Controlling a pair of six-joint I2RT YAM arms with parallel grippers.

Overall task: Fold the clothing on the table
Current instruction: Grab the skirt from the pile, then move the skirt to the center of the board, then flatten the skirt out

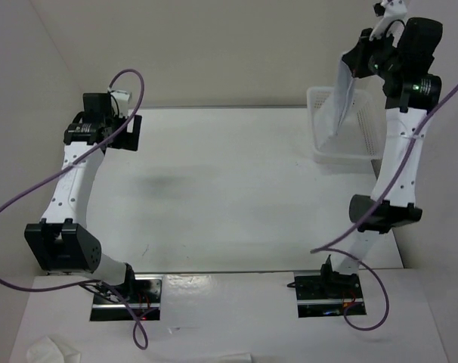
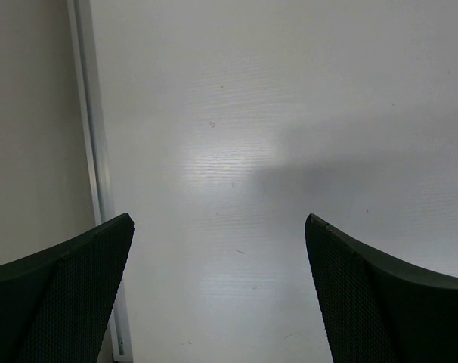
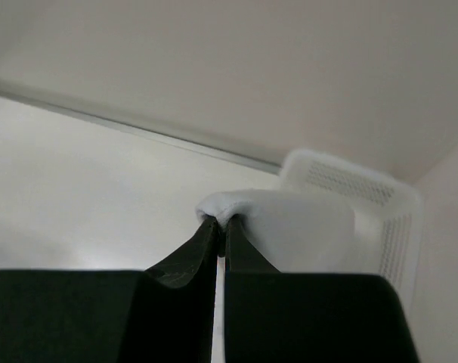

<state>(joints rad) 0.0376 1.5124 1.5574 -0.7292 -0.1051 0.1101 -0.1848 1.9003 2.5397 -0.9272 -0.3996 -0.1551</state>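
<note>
The white clothing (image 1: 342, 98) hangs in the air above the white basket (image 1: 363, 147), pinched at its top edge by my right gripper (image 1: 359, 64). In the right wrist view the jaws of that gripper (image 3: 222, 224) are shut on a fold of the clothing (image 3: 297, 227), which drapes to the right of the fingers. My left gripper (image 1: 131, 130) hovers at the far left of the table (image 1: 214, 189), open and holding nothing. Its two black fingers (image 2: 63, 295) stand wide apart over bare tabletop (image 2: 274, 136).
The basket stands at the table's far right corner. A grey rail edge (image 2: 89, 151) runs along the table's far side beside the left gripper. A crumpled white wad (image 1: 51, 349) lies on the near shelf at the lower left.
</note>
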